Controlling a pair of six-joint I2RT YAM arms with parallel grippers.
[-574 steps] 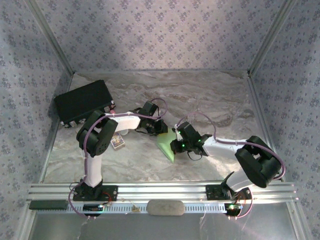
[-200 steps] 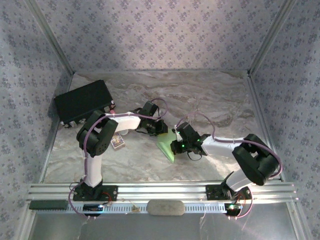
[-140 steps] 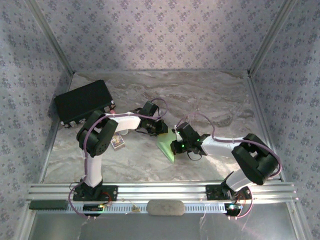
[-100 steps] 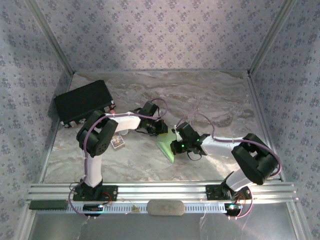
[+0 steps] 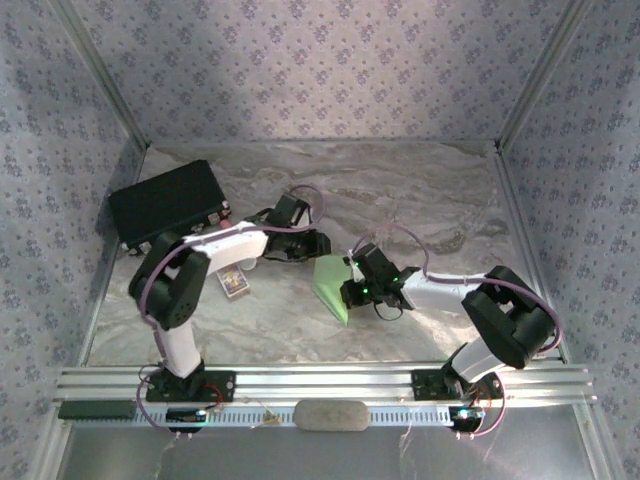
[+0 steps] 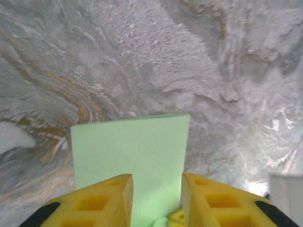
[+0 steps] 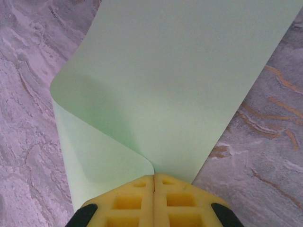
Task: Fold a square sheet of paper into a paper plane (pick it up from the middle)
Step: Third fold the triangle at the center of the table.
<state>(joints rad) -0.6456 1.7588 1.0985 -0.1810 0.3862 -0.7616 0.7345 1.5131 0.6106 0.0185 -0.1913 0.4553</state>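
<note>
The square sheet of paper [image 5: 331, 284] is pale green and bent over on itself, lying on the marbled table between the two arms. My right gripper [image 7: 154, 177] is shut on the paper [image 7: 180, 85] where its two layers meet, and a curved flap lies to the left. In the top view the right gripper [image 5: 350, 290] sits at the sheet's right edge. My left gripper [image 6: 156, 189] stands open, its yellow fingers [image 6: 102, 198] apart on either side of the sheet's near end [image 6: 130, 151]. From above, the left gripper [image 5: 316, 247] is just left of the sheet's top corner.
A big black box [image 5: 165, 203] lies at the back left. A small card box [image 5: 234, 283] sits beside the left arm. A grey oblong pad [image 5: 331, 414] rests on the front rail. Patterned walls close in the table on three sides.
The left jaws have opened off the paper. The left arm has stretched out higher, with its wrist shifted slightly left. The right gripper has kept its hold in place.
</note>
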